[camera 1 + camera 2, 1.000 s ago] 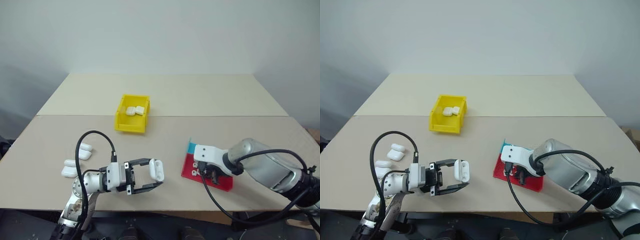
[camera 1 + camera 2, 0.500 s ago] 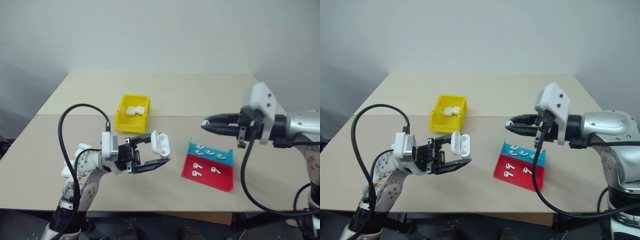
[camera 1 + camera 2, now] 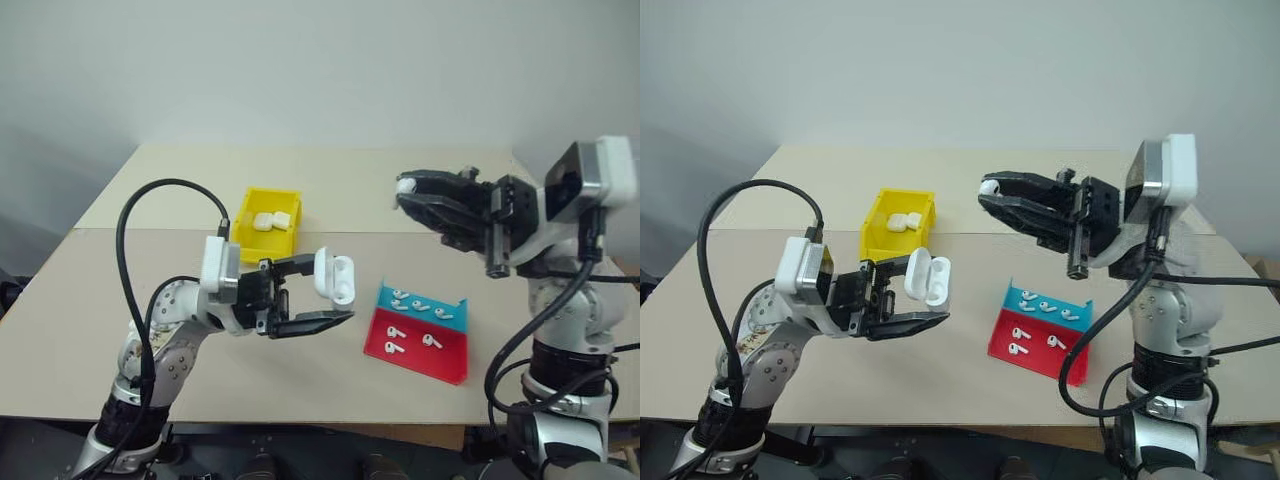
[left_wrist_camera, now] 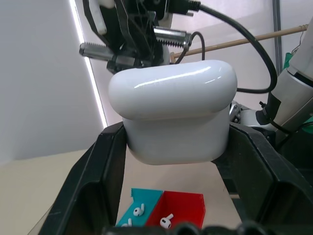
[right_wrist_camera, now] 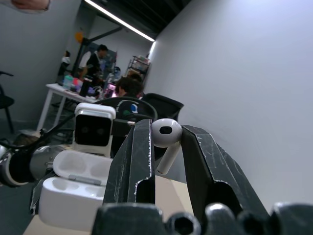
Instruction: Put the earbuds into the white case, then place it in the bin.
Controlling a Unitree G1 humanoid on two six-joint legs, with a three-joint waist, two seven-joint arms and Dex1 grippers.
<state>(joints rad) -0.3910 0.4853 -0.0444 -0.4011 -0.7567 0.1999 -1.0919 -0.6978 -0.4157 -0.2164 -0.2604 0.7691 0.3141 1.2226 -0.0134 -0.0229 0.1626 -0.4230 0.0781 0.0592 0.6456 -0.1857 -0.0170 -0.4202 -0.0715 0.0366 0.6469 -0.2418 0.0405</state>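
Earbud [image 5: 165,131] now lifted off tray [image 3: 425,345], pinched in right end effector [image 3: 408,190], center-right; left end effector [image 3: 330,300] clamps open white case [image 3: 335,277], seemingly empty, ready for insertion.

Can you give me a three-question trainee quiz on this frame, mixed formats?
1. True or false: the white case in the left gripper has its lid shut.
2. What does the right gripper pinch?
A. a case
B. an earbud
C. nothing
3. How many cases lie in the bin?

Key:
1. False, the lid stands open.
2. B
3. Two.
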